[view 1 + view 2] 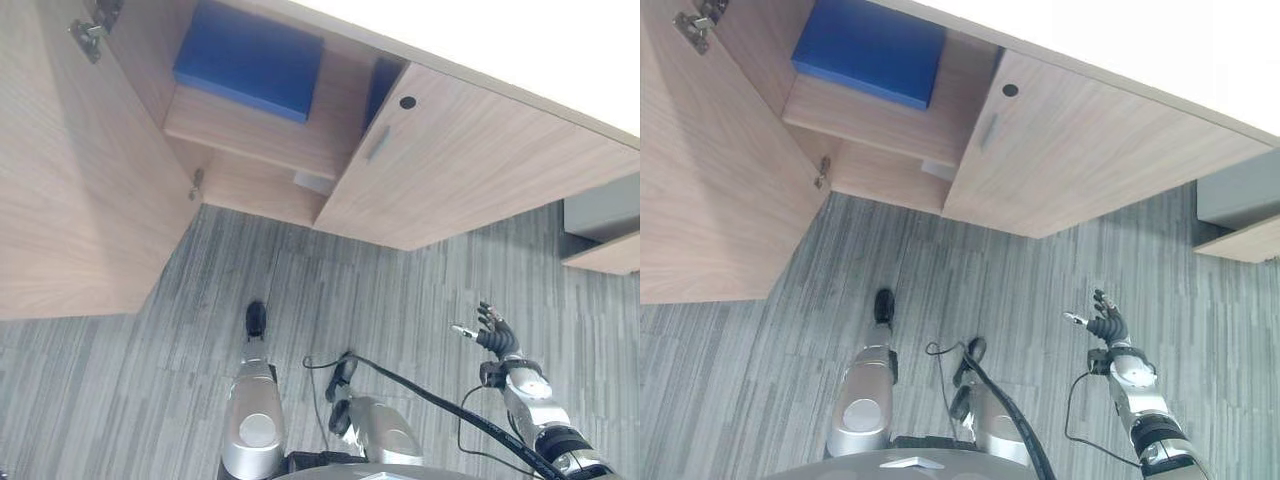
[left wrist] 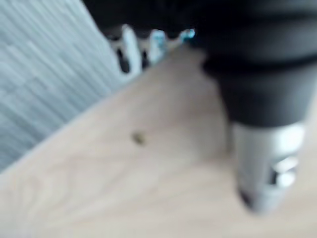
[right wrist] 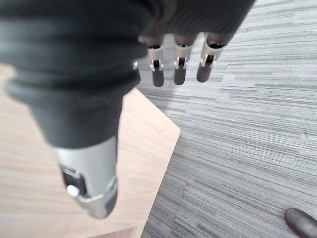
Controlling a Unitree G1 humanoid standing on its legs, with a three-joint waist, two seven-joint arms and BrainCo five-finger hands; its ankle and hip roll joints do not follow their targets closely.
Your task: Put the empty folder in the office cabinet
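Already shelved upper left, the blue folder (image 1: 250, 58) risks nothing; right hand (image 1: 492, 331) fingers relaxed, empty; left hand's (image 2: 148, 44) unclear.

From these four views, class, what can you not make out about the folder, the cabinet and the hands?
- Blue folder: far end cut off by the top edge of both eye views.
- Left hand: blurred in its wrist view; finger state unreadable.
- Cabinet lower compartment: contents partly hidden by the shelf above.
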